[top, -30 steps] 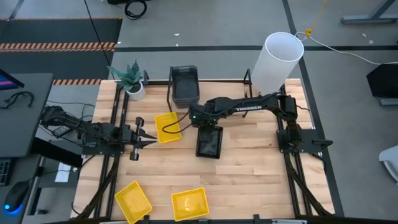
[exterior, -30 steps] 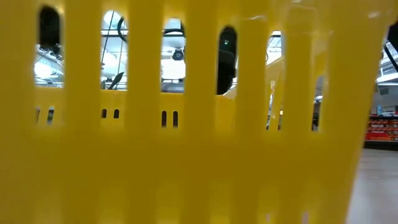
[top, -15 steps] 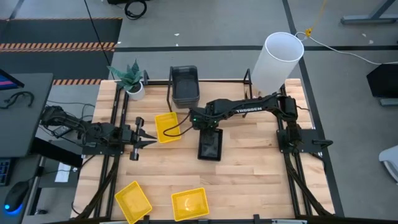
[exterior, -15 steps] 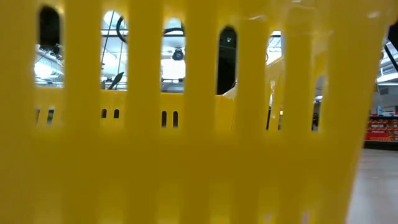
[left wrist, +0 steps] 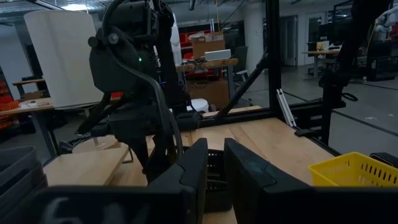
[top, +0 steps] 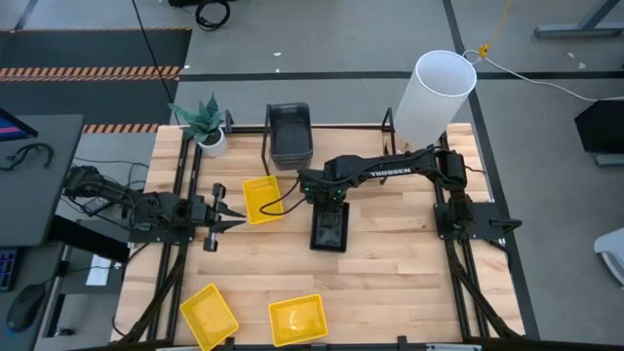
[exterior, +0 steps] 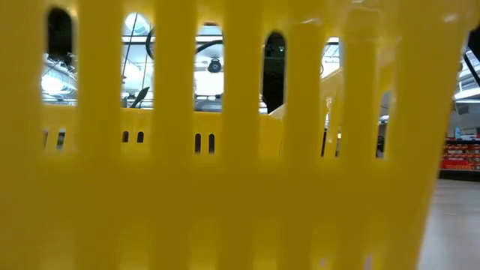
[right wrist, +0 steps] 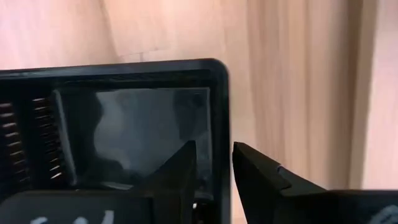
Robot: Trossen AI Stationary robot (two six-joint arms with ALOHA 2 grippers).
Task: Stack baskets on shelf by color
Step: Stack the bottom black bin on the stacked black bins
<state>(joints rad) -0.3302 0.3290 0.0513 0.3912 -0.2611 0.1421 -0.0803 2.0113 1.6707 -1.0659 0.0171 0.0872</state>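
A small black perforated basket lies flat on the table's middle, and my right gripper stands over its far end, opening. One yellow basket rests on the wood left of it. Two more yellow baskets sit at the near edge, and one of them blocks the low view. Dark grey baskets sit stacked in the shelf at the far edge. My left gripper waits slightly open, just left of the yellow basket. My right gripper is letting go of the black basket's far short wall. One finger is inside the basket and the other finger is outside it. They come from above, pointing down. The basket's bottom lies on the table.
A tall white cylinder stands at the far right corner beside the shelf's posts. A small potted plant stands at the far left. Bare wood lies between the black basket and the near yellow baskets, and to the right.
My right gripper has drawn the black basket a little toward the near edge. The basket has turned from slightly askew to square with the table.
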